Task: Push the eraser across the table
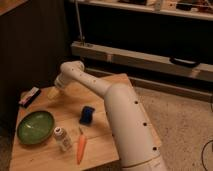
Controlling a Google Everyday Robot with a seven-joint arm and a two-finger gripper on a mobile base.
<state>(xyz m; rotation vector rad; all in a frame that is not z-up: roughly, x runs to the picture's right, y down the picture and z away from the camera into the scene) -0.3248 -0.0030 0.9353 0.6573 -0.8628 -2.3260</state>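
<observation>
The eraser [30,96], a dark flat bar with a light top face, lies at the far left edge of the pale wooden table [105,85]. My white arm reaches from the lower right across the table toward the far left. My gripper [53,92] is at its end, low over the table, a short way right of the eraser and apart from it.
A green bowl [36,127] sits at the left front. A small white bottle [62,138] and a carrot [81,147] lie near the front edge. A blue squarish block [87,114] lies mid-table beside my arm. Dark shelving stands behind the table.
</observation>
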